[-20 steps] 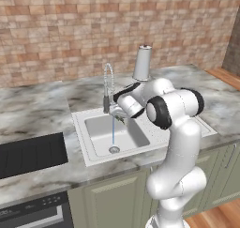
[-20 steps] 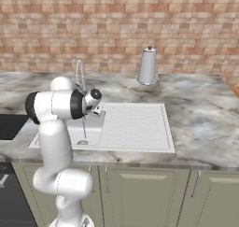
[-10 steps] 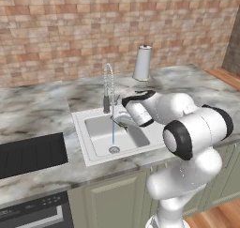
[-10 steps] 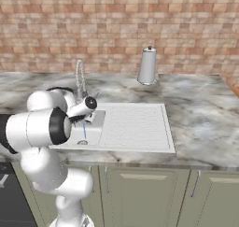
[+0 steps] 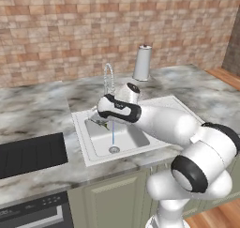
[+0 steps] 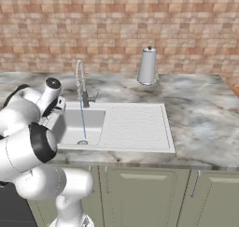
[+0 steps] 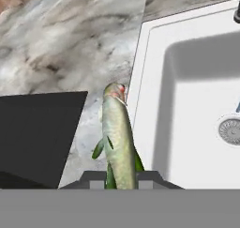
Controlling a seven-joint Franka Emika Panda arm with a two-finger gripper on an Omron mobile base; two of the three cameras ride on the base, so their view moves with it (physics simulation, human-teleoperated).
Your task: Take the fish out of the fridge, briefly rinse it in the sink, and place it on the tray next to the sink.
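— So, what does the claw (image 7: 121, 178) have?

— Its two dark fingers are drawn in tight around the fish (image 7: 118, 138), gripping it near the tail, with barely any gap beyond the body itself. In the hand view the fish points away from the fingers, head outward, green fins sticking out at its sides.

— Where is that, going by the sink (image 5: 140, 138)?

— At the sink's left edge. The fish hangs over the white rim and the strip of marble counter (image 7: 70, 44) just beside it, between the basin and the black tray (image 7: 37, 133). In the left base view the fish (image 5: 102, 124) shows as a small greenish shape under the hand, above the basin's left part.

— And the tray?

— Flat on the counter left of the sink (image 7: 187, 95), near it but apart; a band of marble lies between them.

— Anything else around?

— A thin stream of water (image 5: 113, 133) falls from the coiled faucet (image 5: 109, 79) to the drain (image 5: 114, 149), right of the fish. A paper towel roll (image 6: 147, 66) stands upright behind the sink, by the brick wall (image 6: 119, 25), well apart from the claw.
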